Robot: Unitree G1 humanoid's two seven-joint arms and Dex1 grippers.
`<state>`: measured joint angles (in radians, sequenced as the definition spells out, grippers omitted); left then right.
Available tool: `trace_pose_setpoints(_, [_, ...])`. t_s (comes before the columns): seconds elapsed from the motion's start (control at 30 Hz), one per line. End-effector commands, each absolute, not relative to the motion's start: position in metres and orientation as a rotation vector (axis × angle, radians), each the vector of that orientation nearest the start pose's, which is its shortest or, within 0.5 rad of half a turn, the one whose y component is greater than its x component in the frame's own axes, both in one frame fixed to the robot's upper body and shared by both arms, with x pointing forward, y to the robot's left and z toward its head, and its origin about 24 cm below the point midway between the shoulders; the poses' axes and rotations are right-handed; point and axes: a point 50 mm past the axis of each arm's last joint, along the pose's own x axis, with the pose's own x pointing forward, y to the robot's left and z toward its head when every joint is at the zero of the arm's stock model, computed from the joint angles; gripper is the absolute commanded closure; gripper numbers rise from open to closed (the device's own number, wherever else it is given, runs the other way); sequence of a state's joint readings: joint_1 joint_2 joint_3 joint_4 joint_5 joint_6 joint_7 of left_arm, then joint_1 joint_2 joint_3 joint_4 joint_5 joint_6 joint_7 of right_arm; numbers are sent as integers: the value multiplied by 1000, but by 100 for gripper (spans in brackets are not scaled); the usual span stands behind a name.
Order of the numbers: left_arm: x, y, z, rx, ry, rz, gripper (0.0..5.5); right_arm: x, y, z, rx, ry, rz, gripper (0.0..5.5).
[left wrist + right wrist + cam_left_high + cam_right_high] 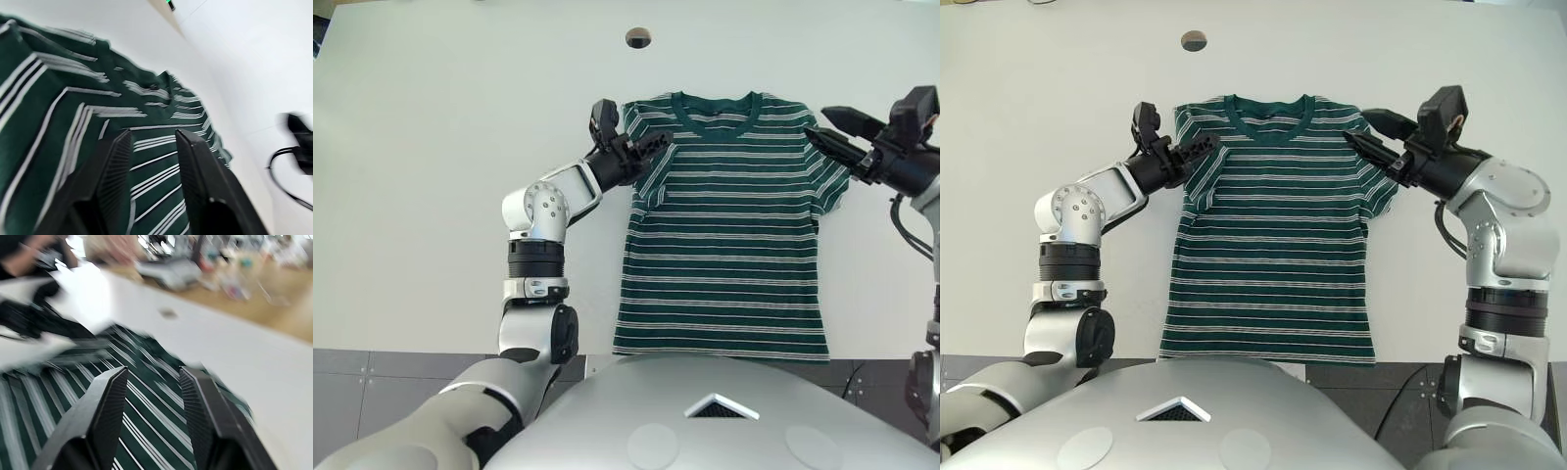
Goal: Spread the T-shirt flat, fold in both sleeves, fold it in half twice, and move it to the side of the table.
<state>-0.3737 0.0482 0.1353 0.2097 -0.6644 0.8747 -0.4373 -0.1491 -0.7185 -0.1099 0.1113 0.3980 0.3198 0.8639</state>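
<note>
No lettering, number, label or sign can be read in any of the views.
</note>
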Motion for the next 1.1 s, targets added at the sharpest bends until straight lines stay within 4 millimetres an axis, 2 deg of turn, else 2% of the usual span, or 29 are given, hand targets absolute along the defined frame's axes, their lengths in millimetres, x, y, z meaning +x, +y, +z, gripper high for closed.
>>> trace_pose_setpoints(0.03, [292, 107, 68, -779, 409, -706, 305, 276, -302, 68, -230, 454, 439, 272])
trace_pose_setpoints(0.13, [286, 121, 93, -813, 216, -716, 297, 290, -306, 49, -211, 542, 385, 247])
trace_pose_setpoints(0.23, [280, 126, 107, -836, 155, -749, 297, 293, -313, 41, -204, 574, 349, 247])
trace_pose_setpoints(0.57, [279, 133, 106, -864, 160, -689, 297, 290, -318, 25, -159, 672, 356, 247])
trace_pose_setpoints(0.87, [282, 134, 105, -876, 167, -645, 297, 285, -322, 31, -210, 684, 391, 408])
trace_pose_setpoints(1.1, [285, 136, 108, -879, 157, -634, 297, 286, -321, 34, -185, 667, 382, 539])
